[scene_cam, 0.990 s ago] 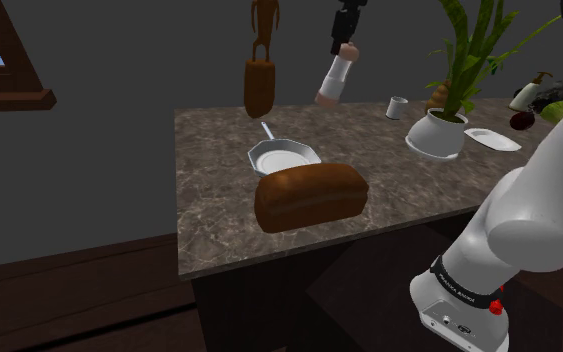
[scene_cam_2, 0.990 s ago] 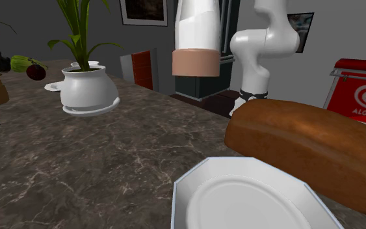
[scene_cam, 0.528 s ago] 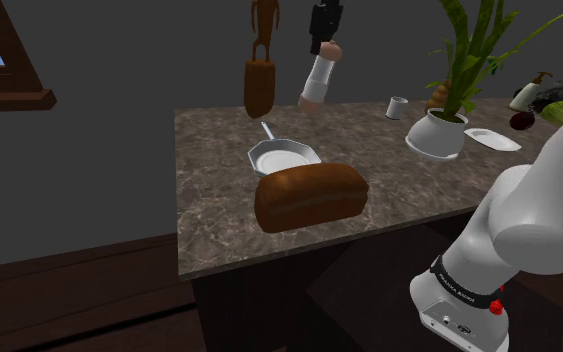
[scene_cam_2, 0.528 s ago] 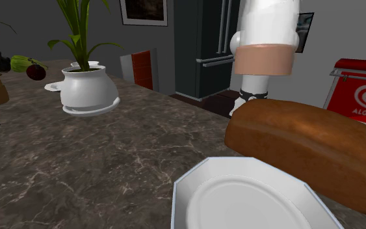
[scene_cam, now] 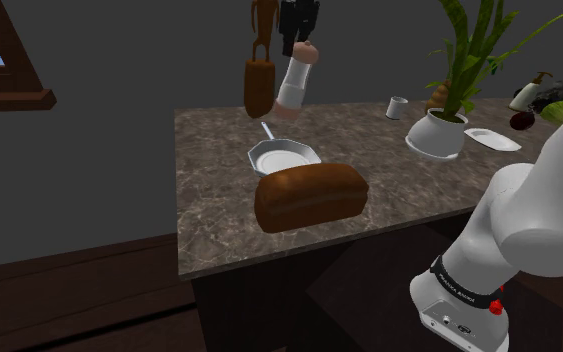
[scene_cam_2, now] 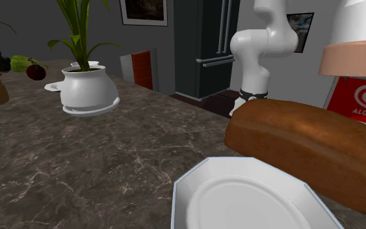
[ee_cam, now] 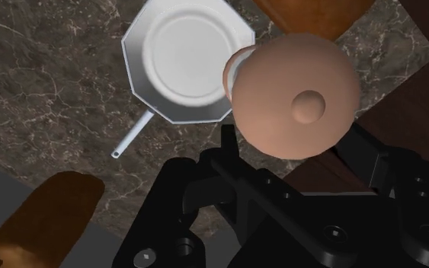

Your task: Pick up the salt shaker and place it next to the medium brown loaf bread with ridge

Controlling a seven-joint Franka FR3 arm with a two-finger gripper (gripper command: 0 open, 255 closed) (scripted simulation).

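HELD HIGH OVER THE COUNTER: My all-black two-finger gripper [scene_cam: 301,38] is clamped on the upper end of the salt shaker [scene_cam: 294,80], a white cylinder with pinkish-tan caps. The shaker hangs tilted beneath the gripper, clear of the brown marbled stone countertop [scene_cam: 209,190]. In the wrist view my fingers [ee_cam: 372,160] press in on either side of the shaker, just below its rounded pink cap [ee_cam: 300,95].

Directly under the gripper lies a white octagonal frying pan [ee_cam: 186,61] with a thin handle. The shaker's body crosses the pan's rim in that view.

The medium brown loaf of bread with a ridge [scene_cam: 311,197] rests on the countertop below the gripper. It is on the pan's side nearer my stand and just beside the pan. Whether they touch, I cannot tell. In the second exterior view the shaker's lower cap [scene_cam_2: 353,58] hangs in the air above the loaf, apart from it, in front of a red Algida sign [scene_cam_2: 365,101].

A brown carved figure stands at the countertop's edge, beyond the pan's handle from the shaker.

A white pot holding a green plant [scene_cam: 439,133] stands well off to one side of the gripper, with a small white cup [scene_cam: 397,106] near it.
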